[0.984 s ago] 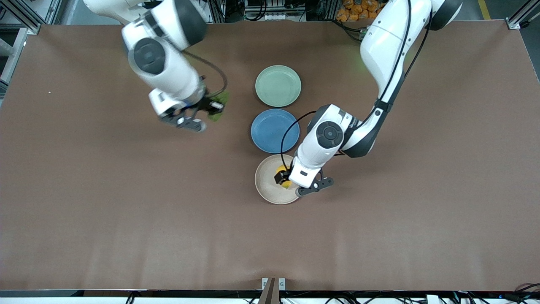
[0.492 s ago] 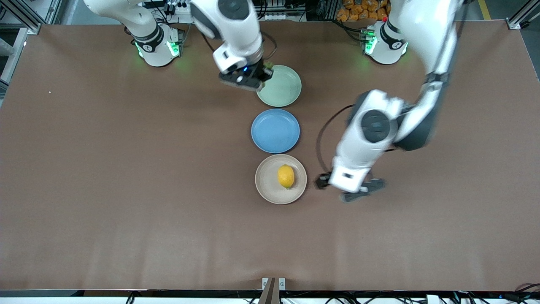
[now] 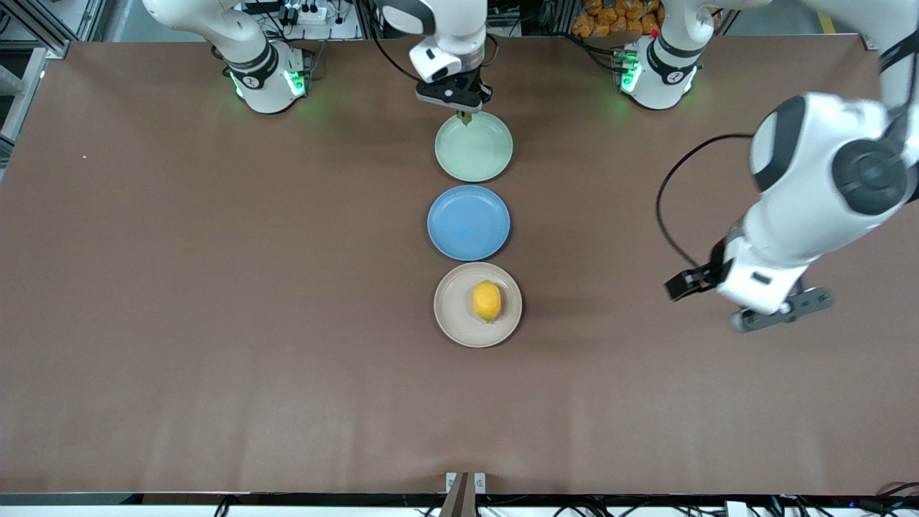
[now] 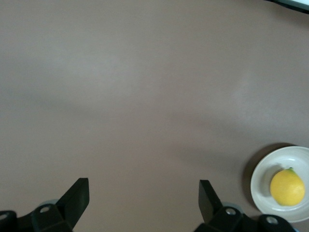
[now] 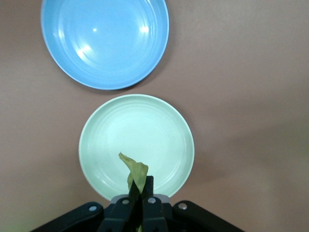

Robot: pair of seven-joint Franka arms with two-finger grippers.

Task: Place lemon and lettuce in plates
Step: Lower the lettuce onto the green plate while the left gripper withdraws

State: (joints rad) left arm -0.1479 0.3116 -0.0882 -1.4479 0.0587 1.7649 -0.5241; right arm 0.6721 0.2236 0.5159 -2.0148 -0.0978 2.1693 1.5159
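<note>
Brown matting covers the table (image 3: 215,323), and three plates sit on it in a line running away from the front camera. The blue plate (image 3: 468,222) is the middle one, bare inside. The beige plate (image 3: 459,323) is nearest the front camera and the mint green plate (image 3: 488,154) is farthest from it, closest to the robots' bases.

The left arm reaches out toward its own end of the table, well apart from the plates. The left gripper (image 3: 707,291) hangs over bare table with its fingers spread wide and nothing between them; the left wrist view shows both fingertips (image 4: 77,195) apart over the mat.

The right gripper (image 3: 465,108) is over the mint green plate's edge on the side of the bases, its fingers pressed together on the lettuce (image 5: 136,173), which hangs as a thin folded leaf above the plate's floor.

The lemon (image 3: 487,300) lies in the beige plate, a little toward the left arm's side of its middle, free of either gripper.
</note>
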